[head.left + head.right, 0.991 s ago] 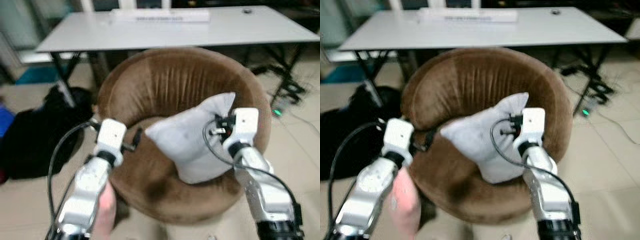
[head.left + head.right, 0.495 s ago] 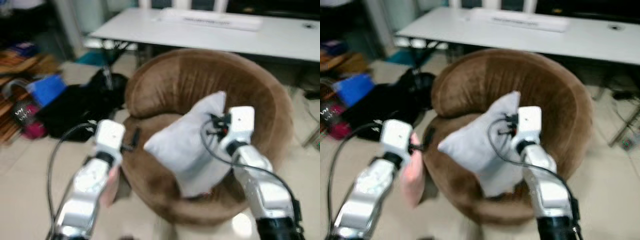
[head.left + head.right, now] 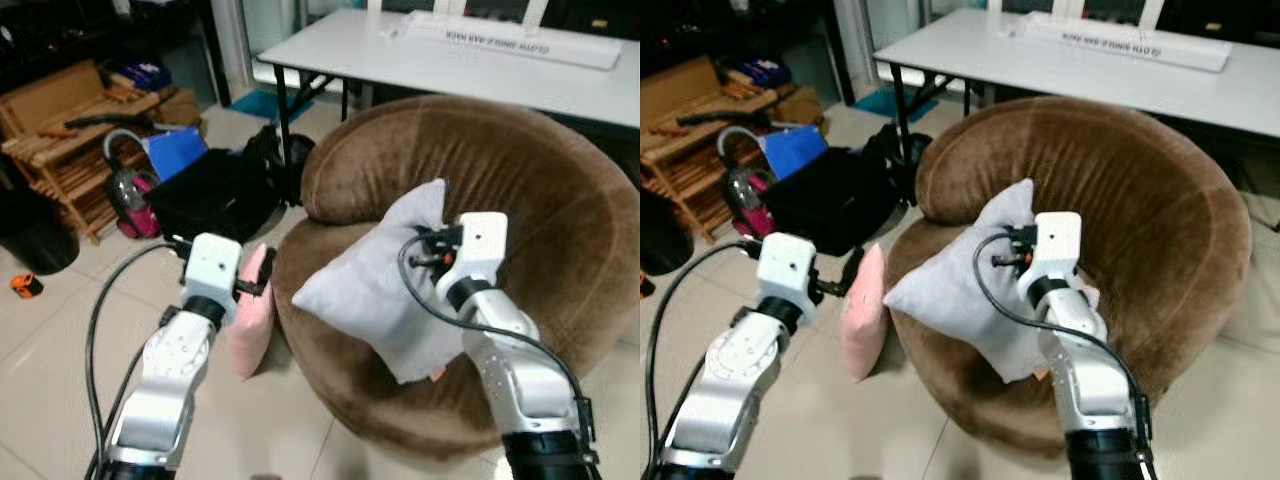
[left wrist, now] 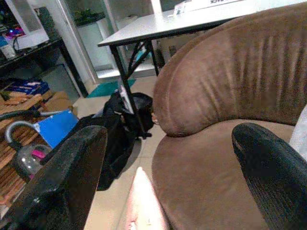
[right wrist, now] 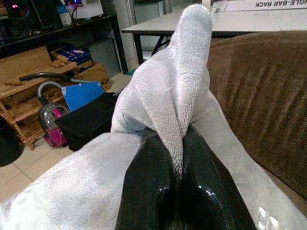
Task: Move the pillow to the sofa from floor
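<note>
A grey pillow (image 3: 375, 290) hangs tilted over the seat of the round brown sofa (image 3: 520, 180). My right gripper (image 5: 177, 182) is shut on the pillow's upper corner, and its black fingers (image 5: 148, 191) pinch the fabric. A pink pillow (image 3: 250, 315) stands on the tiled floor, leaning against the sofa's left side. My left gripper (image 3: 257, 284) hovers well above the pink pillow. It is open, with its two fingers (image 4: 67, 177) spread wide and nothing between them. The pink pillow (image 4: 144, 201) lies below them.
A white table (image 3: 480, 60) stands behind the sofa. On the floor to the left are a black bag (image 3: 215, 195), a pink vacuum cleaner (image 3: 130, 190), a blue bag (image 3: 180, 155), a wooden rack (image 3: 70, 120) and a dark bin (image 3: 30, 235).
The camera has swung left and cleared of blur, bringing the left-side clutter into view. The right gripper keeps its hold on the grey pillow.
</note>
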`<state>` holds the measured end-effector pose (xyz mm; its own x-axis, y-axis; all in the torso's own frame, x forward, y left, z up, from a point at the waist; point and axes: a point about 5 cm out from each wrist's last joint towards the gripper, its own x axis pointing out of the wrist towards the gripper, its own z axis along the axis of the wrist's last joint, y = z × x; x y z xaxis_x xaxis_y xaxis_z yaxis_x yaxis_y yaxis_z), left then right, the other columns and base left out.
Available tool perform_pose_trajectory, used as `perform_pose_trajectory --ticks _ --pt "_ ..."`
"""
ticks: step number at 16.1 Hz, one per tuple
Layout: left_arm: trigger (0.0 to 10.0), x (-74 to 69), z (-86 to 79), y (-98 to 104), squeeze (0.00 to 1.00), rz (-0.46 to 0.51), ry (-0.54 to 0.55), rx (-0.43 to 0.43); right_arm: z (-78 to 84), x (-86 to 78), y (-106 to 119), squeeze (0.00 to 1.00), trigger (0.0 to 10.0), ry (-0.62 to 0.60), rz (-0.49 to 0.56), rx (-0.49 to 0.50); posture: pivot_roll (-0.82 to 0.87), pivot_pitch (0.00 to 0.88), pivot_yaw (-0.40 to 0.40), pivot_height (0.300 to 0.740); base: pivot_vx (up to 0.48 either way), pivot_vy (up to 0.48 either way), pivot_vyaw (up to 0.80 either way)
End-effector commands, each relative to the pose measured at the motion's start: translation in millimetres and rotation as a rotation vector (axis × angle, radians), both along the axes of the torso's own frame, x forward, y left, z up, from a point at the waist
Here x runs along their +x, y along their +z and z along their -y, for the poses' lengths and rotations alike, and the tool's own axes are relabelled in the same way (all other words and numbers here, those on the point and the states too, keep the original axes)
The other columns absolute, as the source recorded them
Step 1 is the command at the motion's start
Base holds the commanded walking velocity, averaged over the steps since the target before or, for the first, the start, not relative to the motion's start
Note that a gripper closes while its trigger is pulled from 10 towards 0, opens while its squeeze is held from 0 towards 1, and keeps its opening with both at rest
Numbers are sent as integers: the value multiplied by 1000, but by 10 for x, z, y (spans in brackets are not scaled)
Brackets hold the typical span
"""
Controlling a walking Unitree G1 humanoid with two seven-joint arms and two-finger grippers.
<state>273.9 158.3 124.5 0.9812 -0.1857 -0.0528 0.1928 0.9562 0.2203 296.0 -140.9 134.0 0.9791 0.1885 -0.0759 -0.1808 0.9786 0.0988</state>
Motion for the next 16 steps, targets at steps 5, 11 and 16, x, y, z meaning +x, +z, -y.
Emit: perform_pose_trajectory --ticks 5,11,16 --pt "10000 33 21 54 0 26 -15 -36 20 43 165 0 10000 -12 68 6 -15 0 35 740 113 0 -384" --pt "10000 27 8 51 0 25 -10 -41 17 67 168 0 10000 -20 69 7 -6 0 29 740 314 0 0" --pt "10000 26 10 47 0 23 -13 -47 31 70 165 0 10000 -28 67 11 -8 0 27 740 317 0 0"
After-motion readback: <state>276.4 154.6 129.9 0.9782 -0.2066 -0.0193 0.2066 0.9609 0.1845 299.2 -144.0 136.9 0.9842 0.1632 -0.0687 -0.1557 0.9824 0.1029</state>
